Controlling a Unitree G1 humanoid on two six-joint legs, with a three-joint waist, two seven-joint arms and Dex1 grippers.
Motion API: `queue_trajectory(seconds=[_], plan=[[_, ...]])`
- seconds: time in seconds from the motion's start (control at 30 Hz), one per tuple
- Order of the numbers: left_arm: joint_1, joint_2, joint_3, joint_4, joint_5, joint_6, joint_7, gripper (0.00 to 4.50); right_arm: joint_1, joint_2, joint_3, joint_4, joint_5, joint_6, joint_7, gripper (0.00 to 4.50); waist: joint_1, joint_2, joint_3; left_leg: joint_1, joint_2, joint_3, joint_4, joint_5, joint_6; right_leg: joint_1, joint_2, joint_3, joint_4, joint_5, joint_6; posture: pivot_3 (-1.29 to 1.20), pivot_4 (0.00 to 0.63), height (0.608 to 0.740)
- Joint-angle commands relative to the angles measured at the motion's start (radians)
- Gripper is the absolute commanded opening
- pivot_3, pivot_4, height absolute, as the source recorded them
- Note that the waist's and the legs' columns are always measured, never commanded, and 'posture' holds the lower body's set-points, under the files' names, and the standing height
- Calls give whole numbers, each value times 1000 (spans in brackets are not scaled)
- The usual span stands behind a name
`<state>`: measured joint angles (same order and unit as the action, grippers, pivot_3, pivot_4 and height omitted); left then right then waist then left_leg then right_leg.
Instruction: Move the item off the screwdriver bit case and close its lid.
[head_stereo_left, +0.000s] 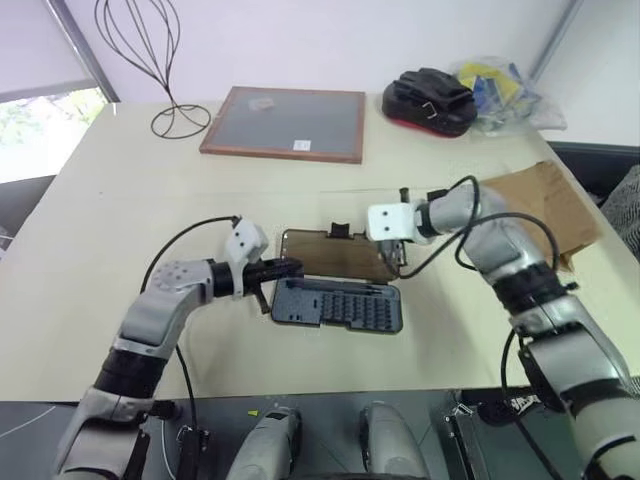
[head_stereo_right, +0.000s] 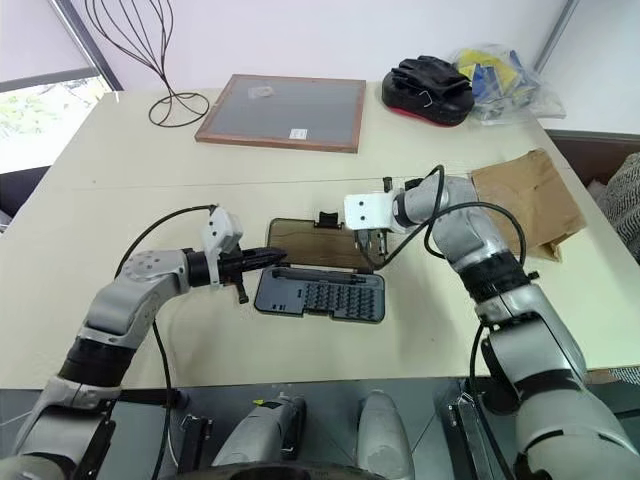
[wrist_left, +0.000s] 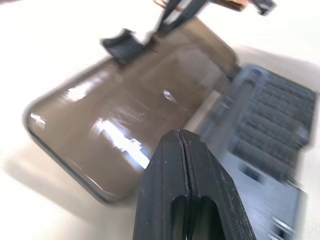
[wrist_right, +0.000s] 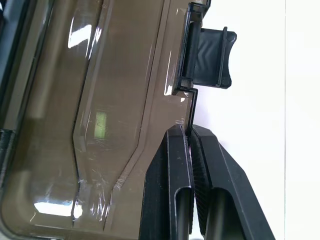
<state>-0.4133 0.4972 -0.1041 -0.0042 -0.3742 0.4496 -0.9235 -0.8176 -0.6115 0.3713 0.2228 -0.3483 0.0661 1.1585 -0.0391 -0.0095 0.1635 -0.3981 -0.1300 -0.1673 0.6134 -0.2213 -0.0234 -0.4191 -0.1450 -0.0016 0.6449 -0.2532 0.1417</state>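
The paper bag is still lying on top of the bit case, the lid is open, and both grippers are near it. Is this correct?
Not quite: in the left eye view the paper bag lies on the table to the robot's right, apart from the bit case. The rest holds: the lid is open, with the left gripper and right gripper near it.

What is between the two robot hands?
The smoky lid, open, lies between left end effector and right end effector, seen from the head views.

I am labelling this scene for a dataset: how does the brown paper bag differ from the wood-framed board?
The paper bag is brown, crinkled and unframed; the board is grey, smooth and edged with a wooden frame. The bag lies at the table's right edge, the board at the far middle. Both lie flat on the table.
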Motion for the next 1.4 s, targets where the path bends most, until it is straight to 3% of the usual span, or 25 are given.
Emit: queue_trajectory(seconds=[0.03, 0.33, 0.47, 0.67, 0.9, 1.33, 1.4], plan=[[-48, -18, 57, 15, -40, 9, 15, 0, 21, -17, -19, -156, -2, 58, -3, 65, -1, 0, 0, -1, 0, 0, 0, 0, 0, -1, 0, 0, 0, 0, 0, 0, 150, 734], [-237, -91, 264, 124, -190, 111, 145, 0, 86, -21, -9, -316, -90, 65, -126, 65, 3, -4, 2, -8, 0, 0, 3, 0, 0, -7, 0, -1, 1, 0, 0, 0, 150, 734], [-291, -72, 305, 249, -161, 72, 175, 0, 95, -17, -4, -344, -108, 72, -148, 65, 0, -4, 3, -8, 0, 0, 4, 1, -2, -7, 0, -1, 1, 1, 0, 0, 150, 734], [-230, -51, 218, 370, -56, -22, 98, 0, 82, -15, -10, -354, -113, 89, -156, 65, 0, -4, 3, -8, 0, 0, 4, 3, -5, -7, 0, -1, 1, 1, 0, 0, 150, 734], [-131, -85, 114, 302, -26, -25, 14, 0, 67, -19, -12, -345, -120, 90, -168, 65, 5, -5, 3, -9, 0, 0, 4, 1, -1, -7, 0, -1, 1, 1, 0, 0, 150, 734], [-109, -99, 85, 230, -31, 7, 3, 0, 36, -18, -9, -308, -127, 94, -188, 65, 1, -5, 3, -9, 0, 0, 4, 1, -1, -7, 0, -1, 1, 1, 0, 0, 150, 734], [-109, -98, 83, 229, -30, 7, 0, 0, 38, -18, -8, -308, -127, 98, -185, 677, 1, -5, 3, -9, 0, 0, 4, 1, -1, -7, 0, -1, 1, 1, 0, 0, 150, 734]])
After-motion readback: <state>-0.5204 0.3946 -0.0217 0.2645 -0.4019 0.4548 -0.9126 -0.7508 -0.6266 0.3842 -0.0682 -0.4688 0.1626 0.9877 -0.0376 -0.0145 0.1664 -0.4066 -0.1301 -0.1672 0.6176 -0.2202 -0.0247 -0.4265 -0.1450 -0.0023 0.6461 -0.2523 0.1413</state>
